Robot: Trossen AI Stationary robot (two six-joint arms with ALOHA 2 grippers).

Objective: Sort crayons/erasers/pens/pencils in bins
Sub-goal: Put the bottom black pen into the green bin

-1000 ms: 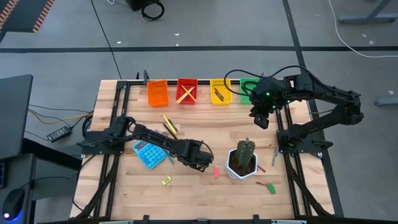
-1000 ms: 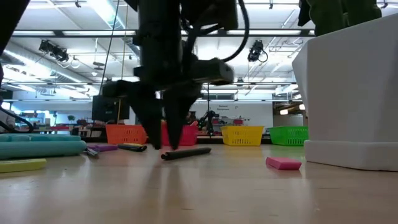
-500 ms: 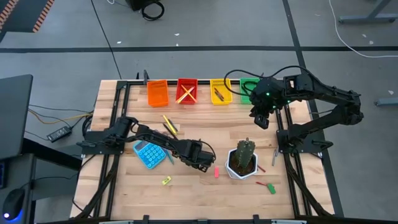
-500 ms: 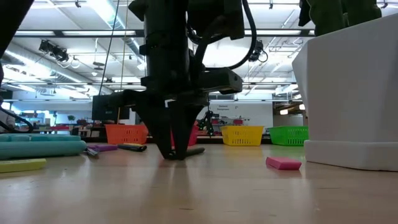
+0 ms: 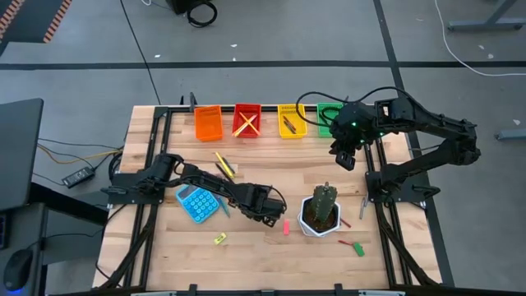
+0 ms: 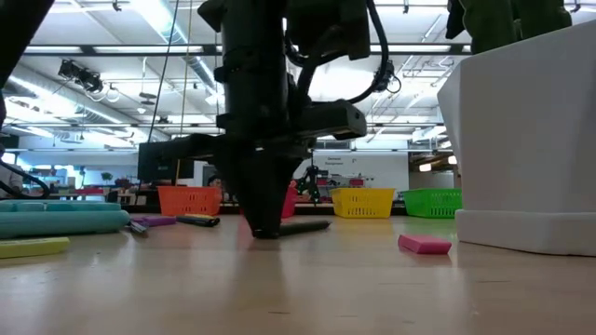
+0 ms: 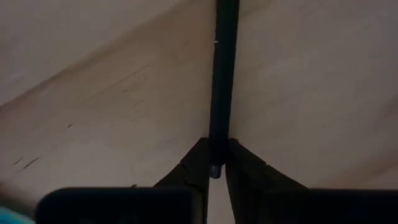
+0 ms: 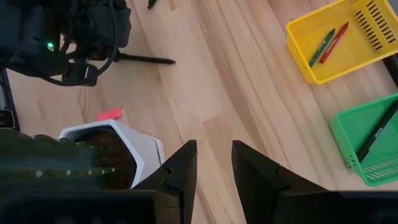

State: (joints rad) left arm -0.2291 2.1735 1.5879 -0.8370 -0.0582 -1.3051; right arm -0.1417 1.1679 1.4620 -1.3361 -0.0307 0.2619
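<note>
Left end effector (image 7: pixel 216 163) clamped on one slim black pen (image 7: pixel 222 81) flat on desk (image 7: pixel 311 93); four bins: orange (image 5: pixel 207 122), red (image 5: pixel 246 120), yellow (image 5: pixel 291 121), green (image 5: pixel 328 117).

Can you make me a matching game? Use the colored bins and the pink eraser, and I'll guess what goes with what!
Things:
1. red bin
2. yellow bin
3. green bin
4. pink eraser

Matches:
A. lies near the white pot
B. holds a black pen
C. holds yellow pencils
D. holds crayons

Pairs: 1-C, 2-D, 3-B, 4-A
</note>
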